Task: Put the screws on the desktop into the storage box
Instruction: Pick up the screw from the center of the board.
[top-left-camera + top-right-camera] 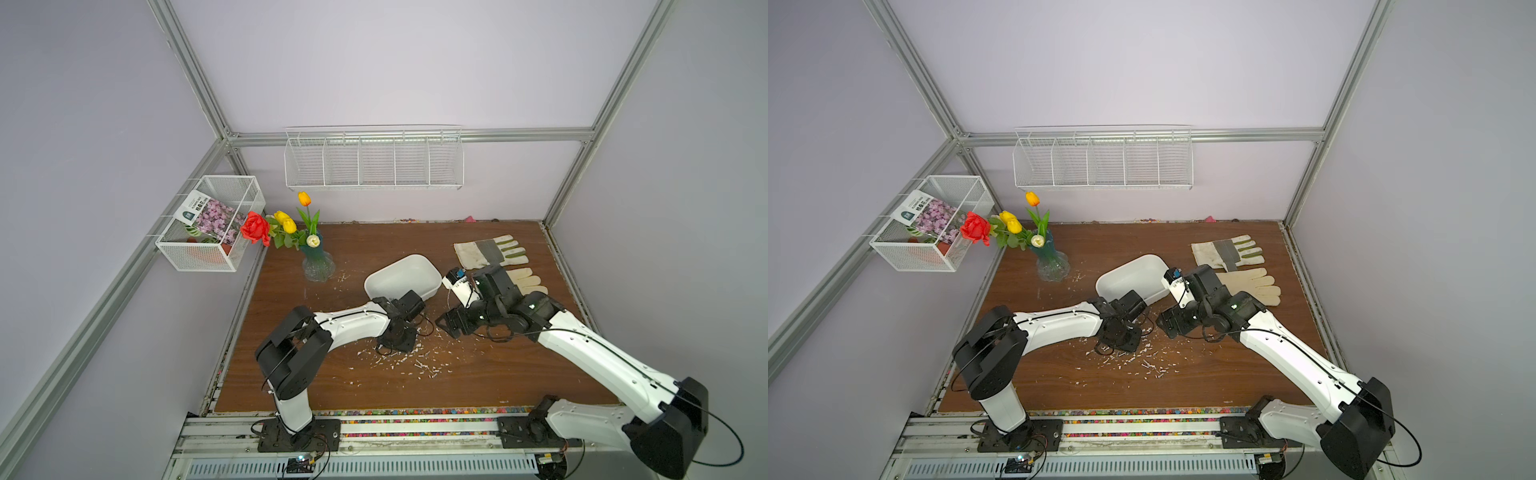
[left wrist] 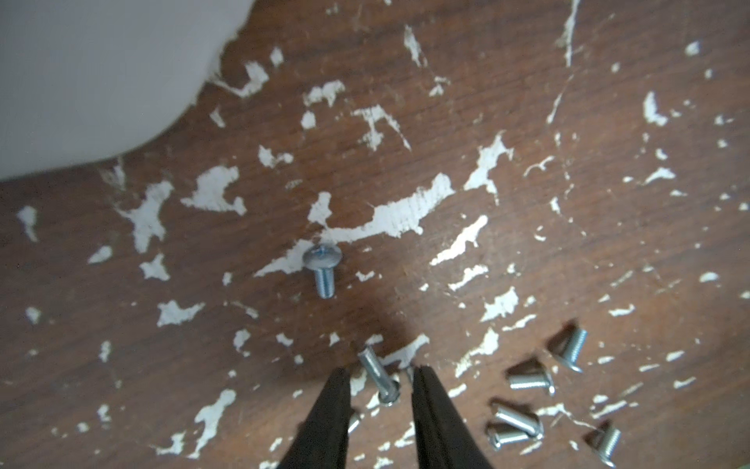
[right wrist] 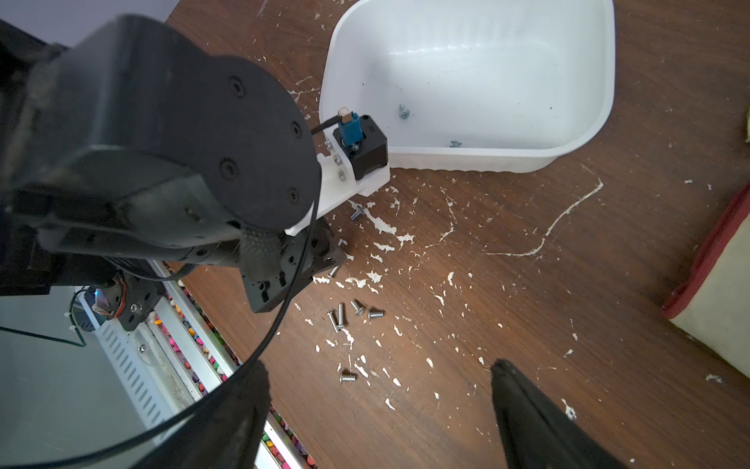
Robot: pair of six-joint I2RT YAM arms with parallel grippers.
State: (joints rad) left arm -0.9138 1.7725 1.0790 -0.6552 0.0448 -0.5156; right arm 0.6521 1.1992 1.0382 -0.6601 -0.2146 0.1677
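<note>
2 screws (image 3: pixel 403 110) are seen inside the box (image 3: pixel 466 160). Others are scattered on the desktop (image 1: pixel 478 374), at 6 o'clock from the box in both top views. 1 screw (image 2: pixel 375 371) is straddled by the left gripper (image 2: pixel 381 368); its jaws are set narrowly apart, not clamped on it. The right gripper (image 3: pixel 379 365) is held wide, released, over the desktop. 2 gloves (image 1: pixel 490 257) are located at 2 o'clock from the box, a vase (image 1: pixel 318 266) at 9 o'clock.
</note>
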